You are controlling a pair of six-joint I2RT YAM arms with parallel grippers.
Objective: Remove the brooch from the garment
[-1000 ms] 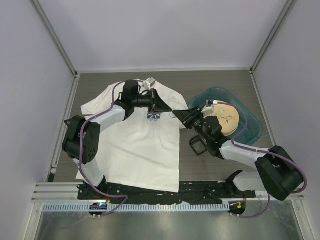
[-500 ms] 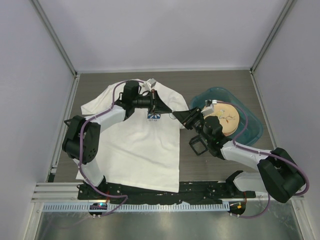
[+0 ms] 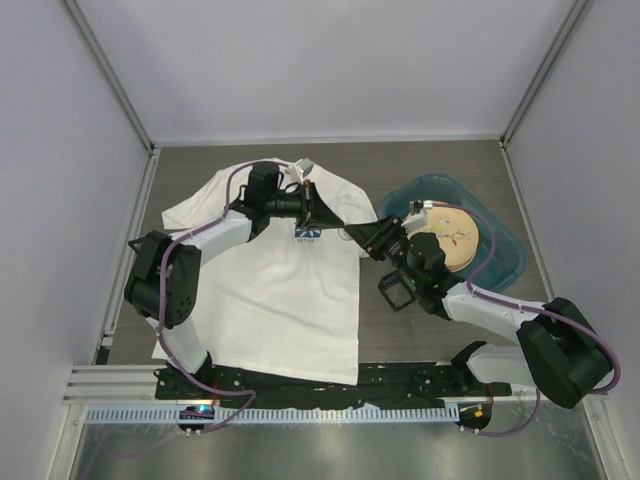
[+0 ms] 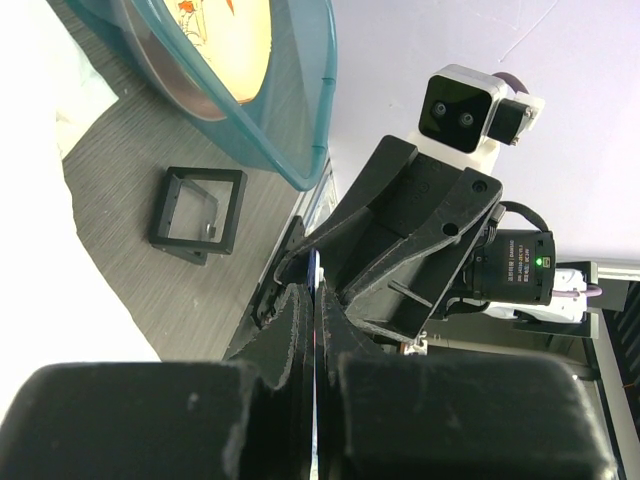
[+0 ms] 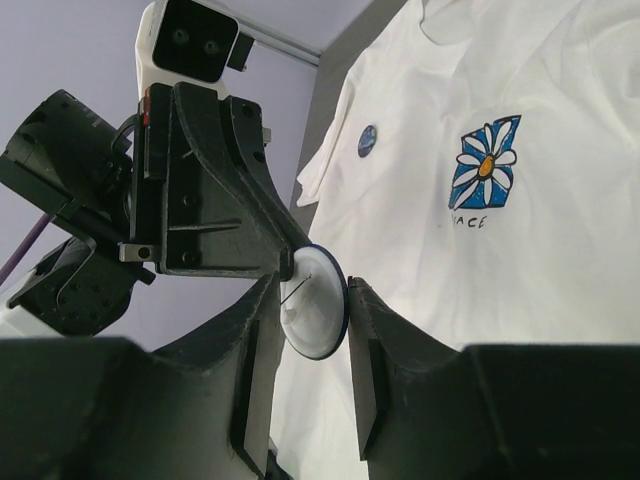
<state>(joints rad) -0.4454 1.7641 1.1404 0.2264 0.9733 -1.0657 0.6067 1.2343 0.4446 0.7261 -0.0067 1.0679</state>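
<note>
The garment, a white T-shirt (image 3: 270, 290), lies flat with its blue-and-white flower print (image 5: 483, 170). My left gripper (image 3: 335, 220) is shut flat on the brooch (image 5: 318, 308), a round disc showing its white back, pin and dark-blue rim, held above the shirt's right edge. It is a thin sliver between the left fingers (image 4: 315, 268). My right gripper (image 5: 312, 290) is open, one finger on each side of the disc, the right pad at its rim. A second small dark-blue round pin (image 5: 367, 140) sits on the shirt near a sleeve.
A small black square box (image 3: 394, 290) lies on the table right of the shirt, also in the left wrist view (image 4: 198, 213). A teal basin (image 3: 505, 255) holding a round plate (image 3: 450, 235) stands at the right. Metal frame posts line the walls.
My right gripper has barely moved, and its fingers still flank the disc at the left gripper's tips. The left arm has barely moved.
</note>
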